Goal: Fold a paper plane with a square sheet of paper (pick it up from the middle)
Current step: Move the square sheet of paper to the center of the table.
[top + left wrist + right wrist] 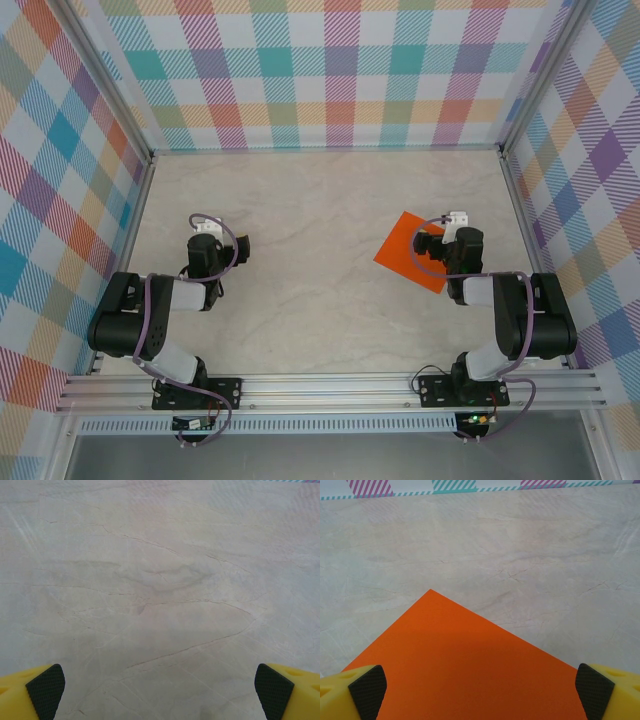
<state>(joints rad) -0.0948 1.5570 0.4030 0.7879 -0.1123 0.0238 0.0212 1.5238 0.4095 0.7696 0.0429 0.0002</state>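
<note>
Right gripper (pixel 480 692): wide, empty.
Flat bright orange square paper sheet (pixel 470 650): beneath right gripper.
Left gripper (pixel 160 690): wide, over pale marbled tabletop (pixel 160 580).

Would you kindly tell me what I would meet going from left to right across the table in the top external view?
left arm's elbow → left gripper → orange paper sheet → right arm's elbow
</note>
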